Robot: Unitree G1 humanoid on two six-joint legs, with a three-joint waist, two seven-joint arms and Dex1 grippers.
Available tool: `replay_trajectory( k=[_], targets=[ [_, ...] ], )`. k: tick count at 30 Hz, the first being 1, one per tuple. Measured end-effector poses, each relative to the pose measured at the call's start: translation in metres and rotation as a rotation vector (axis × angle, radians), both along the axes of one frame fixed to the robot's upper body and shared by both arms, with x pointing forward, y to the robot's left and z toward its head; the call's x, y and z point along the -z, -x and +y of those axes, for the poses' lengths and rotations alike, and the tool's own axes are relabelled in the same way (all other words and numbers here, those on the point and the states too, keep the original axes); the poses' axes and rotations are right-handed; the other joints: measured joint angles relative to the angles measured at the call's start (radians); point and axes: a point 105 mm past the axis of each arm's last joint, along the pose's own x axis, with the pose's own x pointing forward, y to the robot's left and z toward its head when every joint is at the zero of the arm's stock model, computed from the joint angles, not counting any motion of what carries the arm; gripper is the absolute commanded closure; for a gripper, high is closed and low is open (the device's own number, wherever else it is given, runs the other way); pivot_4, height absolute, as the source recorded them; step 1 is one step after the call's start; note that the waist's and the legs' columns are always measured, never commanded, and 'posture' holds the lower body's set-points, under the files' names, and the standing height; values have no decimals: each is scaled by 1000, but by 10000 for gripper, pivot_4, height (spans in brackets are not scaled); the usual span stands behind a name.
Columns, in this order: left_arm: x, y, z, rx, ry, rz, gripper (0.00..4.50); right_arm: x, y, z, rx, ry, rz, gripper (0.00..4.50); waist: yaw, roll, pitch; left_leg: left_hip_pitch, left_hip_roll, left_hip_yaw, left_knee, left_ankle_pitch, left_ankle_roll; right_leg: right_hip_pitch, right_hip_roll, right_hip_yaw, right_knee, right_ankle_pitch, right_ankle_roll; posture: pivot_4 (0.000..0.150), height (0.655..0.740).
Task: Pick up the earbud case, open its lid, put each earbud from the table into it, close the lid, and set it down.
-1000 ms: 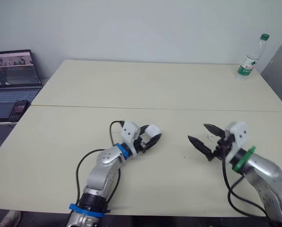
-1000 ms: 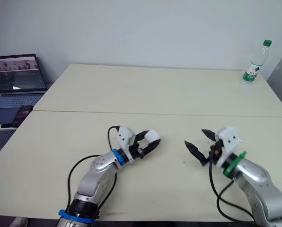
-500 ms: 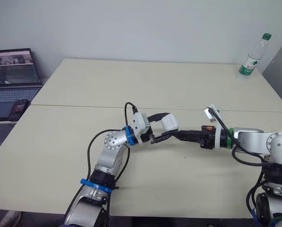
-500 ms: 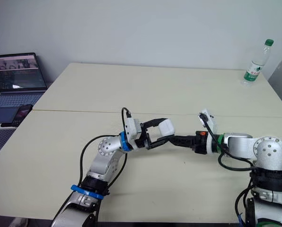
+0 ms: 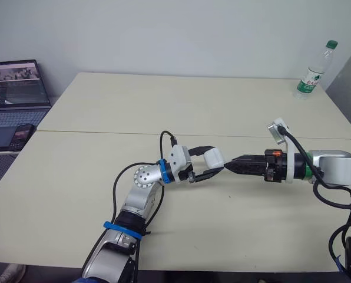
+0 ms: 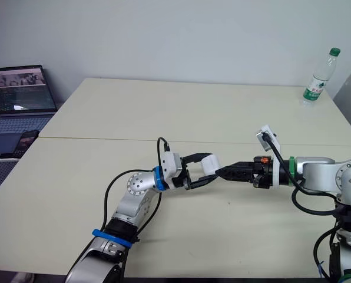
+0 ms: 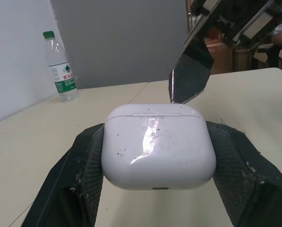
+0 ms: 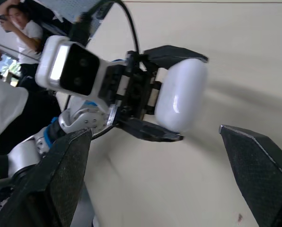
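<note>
Off the left edge of the worktop [image 5: 93,194], on a lower side surface, stand an open laptop [image 5: 16,85] and a dark phone [image 5: 23,134] just in front of it. The pale worktop is crossed from left to right by a seam [image 5: 105,133]. A little on the near side of that seam, about midway between the left and right edges, the left end effector [image 5: 212,160] pinches the white earbud case [image 7: 158,144] between its two black fingers [image 7: 82,165], one pad on each narrow side of the case. The lid is closed, its seam line showing near the end that points away from the left wrist. The right end effector [image 5: 229,167] reaches in from the right toward that same lid end with its fingers [image 8: 60,179] spread apart and nothing held. One fingertip lies right at the case's edge; whether it touches cannot be told. Near the far right corner of the worktop an upright water bottle [image 5: 313,71] with a green cap and green label stands well apart from both arms.
</note>
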Motion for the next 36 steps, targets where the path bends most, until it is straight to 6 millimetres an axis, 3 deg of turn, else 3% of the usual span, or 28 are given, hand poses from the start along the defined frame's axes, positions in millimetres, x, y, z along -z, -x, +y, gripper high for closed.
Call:
replay_trajectory(
  k=[9,17,20,28,29,36],
  targets=[
    [3,7,-5,55,-20,-3,17027,26,-19,8,85,60,116,0,0,0,0,-1,0,0,0,0,0,0,0,0,0,0,0,1500,7400],
    [3,8,-4,50,-32,-32,17027,30,-19,19,87,43,183,0,0,0,0,-1,0,0,0,0,0,-1,0,0,0,0,0,1500,7400],
    [2,6,-5,35,-30,-32,17027,32,-18,25,88,43,196,5777,0,0,0,-1,0,0,0,0,0,-1,0,0,0,0,0,1500,7400],
    [0,5,-4,20,-19,-46,17027,29,-23,31,141,-1,220,35452,0,0,0,-2,0,0,0,0,0,-1,0,0,-1,0,0,1500,7400],
    [0,5,-4,19,-17,-50,17027,28,-23,32,144,-9,222,37123,0,0,0,-2,0,0,0,0,0,-1,0,0,-1,0,0,1500,7400],
    [0,6,-3,20,-14,-47,17027,28,-24,33,154,-18,240,37053,0,0,0,-2,0,0,0,0,0,-1,0,0,-1,0,0,1500,7400]
  ],
)
